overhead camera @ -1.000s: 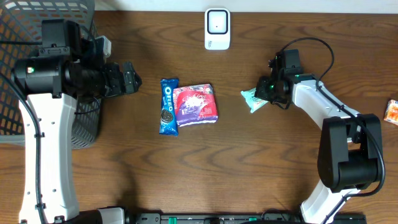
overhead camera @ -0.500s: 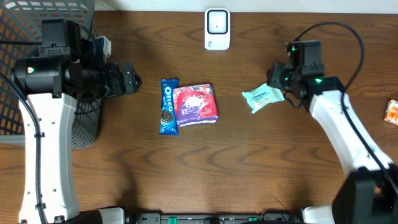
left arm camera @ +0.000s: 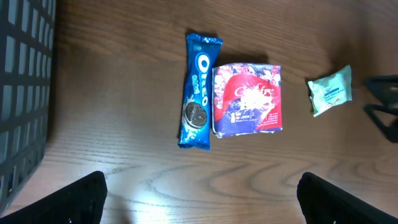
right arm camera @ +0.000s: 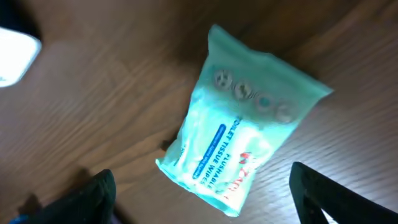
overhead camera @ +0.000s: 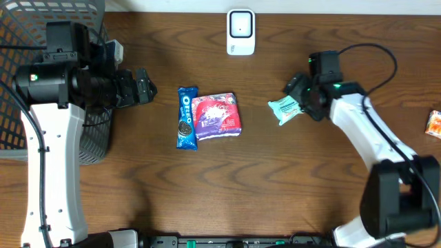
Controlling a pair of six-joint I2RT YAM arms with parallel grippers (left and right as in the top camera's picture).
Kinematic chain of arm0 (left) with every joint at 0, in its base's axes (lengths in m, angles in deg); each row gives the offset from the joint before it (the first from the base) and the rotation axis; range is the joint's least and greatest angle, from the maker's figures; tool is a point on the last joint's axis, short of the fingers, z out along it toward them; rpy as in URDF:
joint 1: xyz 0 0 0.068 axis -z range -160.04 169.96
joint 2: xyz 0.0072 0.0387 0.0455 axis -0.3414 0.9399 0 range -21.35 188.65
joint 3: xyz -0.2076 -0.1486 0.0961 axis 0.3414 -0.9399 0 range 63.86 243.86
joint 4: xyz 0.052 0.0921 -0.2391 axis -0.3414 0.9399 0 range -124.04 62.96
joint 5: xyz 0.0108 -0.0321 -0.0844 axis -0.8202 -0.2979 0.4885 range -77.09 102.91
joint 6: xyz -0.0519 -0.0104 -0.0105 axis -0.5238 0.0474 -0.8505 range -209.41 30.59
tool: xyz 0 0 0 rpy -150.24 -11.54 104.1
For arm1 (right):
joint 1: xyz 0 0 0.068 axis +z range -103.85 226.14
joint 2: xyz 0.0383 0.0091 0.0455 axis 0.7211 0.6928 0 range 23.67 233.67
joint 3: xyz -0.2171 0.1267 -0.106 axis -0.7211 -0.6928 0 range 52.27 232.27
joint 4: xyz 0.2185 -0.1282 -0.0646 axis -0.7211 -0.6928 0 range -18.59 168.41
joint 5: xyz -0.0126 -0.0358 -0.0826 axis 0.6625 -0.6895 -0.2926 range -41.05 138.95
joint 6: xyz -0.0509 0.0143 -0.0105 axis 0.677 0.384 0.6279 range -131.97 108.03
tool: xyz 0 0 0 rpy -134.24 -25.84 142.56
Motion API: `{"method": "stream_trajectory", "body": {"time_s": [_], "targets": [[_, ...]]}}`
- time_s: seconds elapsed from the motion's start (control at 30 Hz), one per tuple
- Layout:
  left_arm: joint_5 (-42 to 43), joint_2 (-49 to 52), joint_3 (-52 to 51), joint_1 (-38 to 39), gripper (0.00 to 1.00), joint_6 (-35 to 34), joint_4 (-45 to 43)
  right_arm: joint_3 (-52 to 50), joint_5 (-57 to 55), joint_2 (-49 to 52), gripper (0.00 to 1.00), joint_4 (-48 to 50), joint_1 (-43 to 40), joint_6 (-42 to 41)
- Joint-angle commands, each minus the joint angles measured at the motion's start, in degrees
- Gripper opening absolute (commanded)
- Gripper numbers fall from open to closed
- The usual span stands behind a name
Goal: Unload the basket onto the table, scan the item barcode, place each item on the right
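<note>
A mint-green pack of flushable wipes [overhead camera: 283, 109] lies on the wooden table, right of centre. My right gripper [overhead camera: 296, 95] hovers just beside and above it. In the right wrist view the wipes pack [right arm camera: 245, 118] fills the middle. The right gripper [right arm camera: 205, 202] is open, with its dark fingers [right arm camera: 93, 196] wide apart on either side of the pack's near end and not touching it. The white scanner [overhead camera: 240, 32] stands at the back edge. My left gripper [overhead camera: 146, 88] hangs open over bare wood [left arm camera: 202, 205], holding nothing.
A blue Oreo pack [overhead camera: 186, 117] and a red-purple snack pack [overhead camera: 218, 115] lie side by side mid-table; the Oreo pack [left arm camera: 198, 90] and the snack pack [left arm camera: 247, 99] also show from the left wrist. A dark mesh basket [overhead camera: 41, 27] stands far left. An orange packet [overhead camera: 434, 124] sits at the right edge.
My right gripper has moved towards the wipes pack, which still lies on the table. The right arm swung away and came back. The left arm has not moved.
</note>
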Motion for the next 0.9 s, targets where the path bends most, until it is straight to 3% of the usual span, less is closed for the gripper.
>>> {"method": "stream_trajectory", "body": {"time_s": [0.0,0.27,0.4,0.53,0.67,0.87], "targets": [[-0.3,0.2,0.2,0.1,0.98,0.7,0.1,-0.3,-0.5,3.9,0.82,0.6,1.4,-7.0],[-0.3,0.2,0.2,0.1,0.98,0.7,0.1,-0.3,-1.0,9.2,0.66,0.9,1.8,-8.1],[-0.3,0.2,0.2,0.1,0.98,0.7,0.1,-0.3,-2.8,9.3,0.53,1.0,1.8,-8.4],[-0.3,0.2,0.2,0.1,0.98,0.7,0.1,-0.3,-3.0,9.3,0.50,1.4,1.7,-8.4],[-0.3,0.2,0.2,0.1,0.98,0.7,0.1,-0.6,-6.0,9.6,0.53,1.3,1.8,-7.8],[-0.3,0.2,0.2,0.1,0.98,0.7,0.1,-0.8,-6.8,12.5,0.69,1.4,1.8,-5.5]]}}
